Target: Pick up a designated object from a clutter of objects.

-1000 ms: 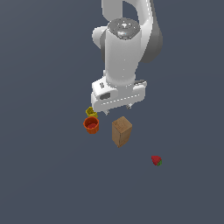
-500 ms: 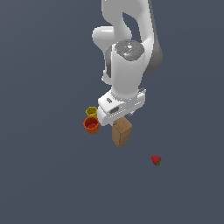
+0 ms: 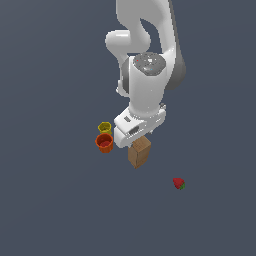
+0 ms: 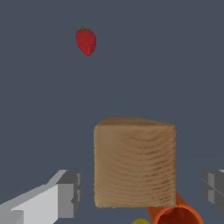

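Brown box (image 3: 139,153) top behind end effector (image 3: 136,137)

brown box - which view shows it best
The wrist view: the brown box is large in the frame, its top face sharp between the open fingers. In the exterior view it is small, its top partly hidden behind the gripper.
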You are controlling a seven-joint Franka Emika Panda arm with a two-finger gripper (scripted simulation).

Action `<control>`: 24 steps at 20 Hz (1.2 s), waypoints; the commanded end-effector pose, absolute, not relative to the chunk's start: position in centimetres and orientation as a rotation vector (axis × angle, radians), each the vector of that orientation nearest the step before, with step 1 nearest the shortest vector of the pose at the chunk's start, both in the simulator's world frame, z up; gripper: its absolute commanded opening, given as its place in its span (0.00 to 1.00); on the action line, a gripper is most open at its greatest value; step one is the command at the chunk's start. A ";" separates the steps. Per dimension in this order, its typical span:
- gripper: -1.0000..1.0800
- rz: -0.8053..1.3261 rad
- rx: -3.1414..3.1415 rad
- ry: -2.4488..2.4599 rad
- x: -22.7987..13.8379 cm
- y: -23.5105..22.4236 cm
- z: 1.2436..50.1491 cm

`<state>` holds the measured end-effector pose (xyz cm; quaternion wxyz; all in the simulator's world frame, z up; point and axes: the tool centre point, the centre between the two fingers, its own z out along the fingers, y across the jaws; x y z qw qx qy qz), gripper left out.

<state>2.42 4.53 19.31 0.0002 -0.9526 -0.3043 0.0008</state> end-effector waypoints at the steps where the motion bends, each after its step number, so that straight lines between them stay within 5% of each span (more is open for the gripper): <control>1: 0.96 0.002 -2.992 -0.956 2.4 4.5 19.2; 17: 0.96 0.000 -2.990 -0.963 2.4 4.6 14.3; 18: 0.00 0.000 -2.990 -0.963 2.4 4.6 14.3; 24: 0.00 0.000 -2.990 -0.963 2.4 4.6 14.3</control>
